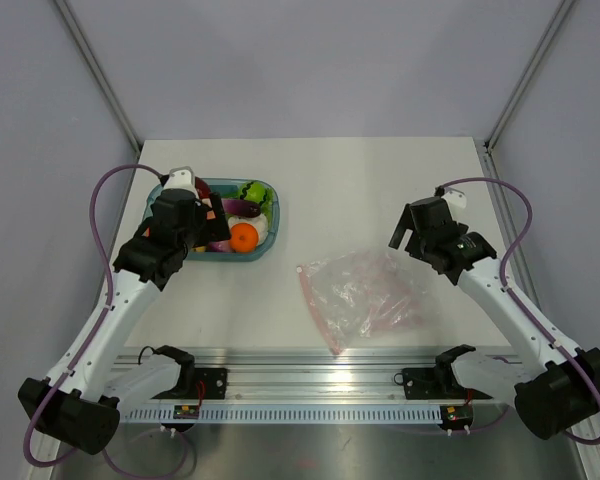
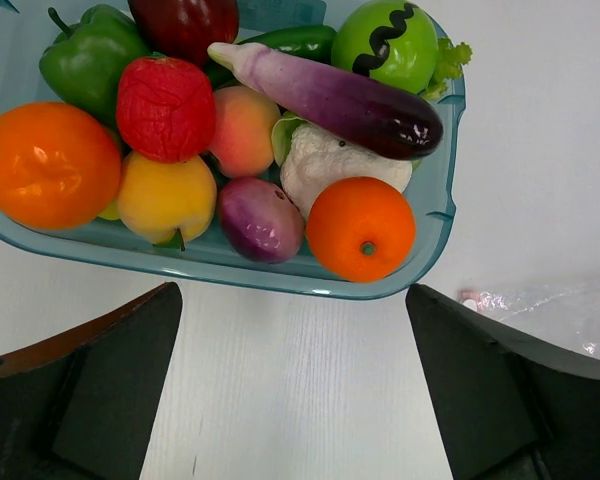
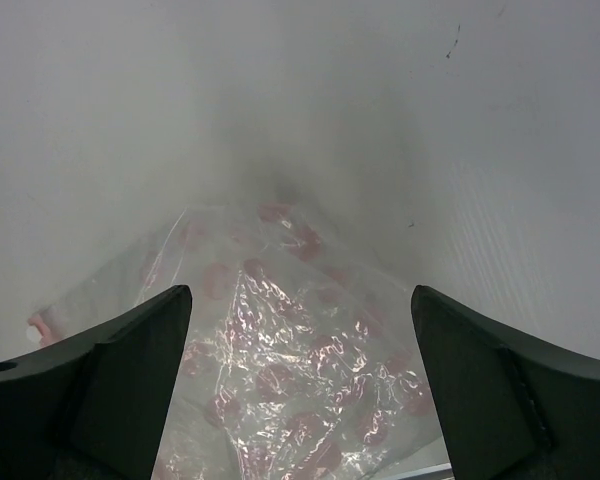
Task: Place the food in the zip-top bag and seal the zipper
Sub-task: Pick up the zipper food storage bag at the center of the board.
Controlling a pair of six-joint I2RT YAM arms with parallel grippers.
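Observation:
The food lies piled in a teal tray [image 1: 269, 215] at the left: an orange ball [image 2: 360, 228], white cauliflower [image 2: 320, 168], a purple eggplant [image 2: 330, 95], and red, green and yellow pieces. My left gripper [image 1: 218, 230] is open and empty over the tray's near side; in its wrist view the gripper [image 2: 292, 330] frames bare table just short of the tray rim [image 2: 435, 215]. The zip-top bag [image 1: 365, 290] lies flat and empty at centre right, its pink zipper [image 1: 317, 310] along the left edge. My right gripper [image 1: 403, 238] is open and empty above the bag [image 3: 300, 370].
The aluminium rail [image 1: 320, 385] with both arm bases runs along the table's near edge. Grey walls close in the left, back and right sides. A corner of the bag [image 2: 540, 305] shows to the right of the tray in the left wrist view.

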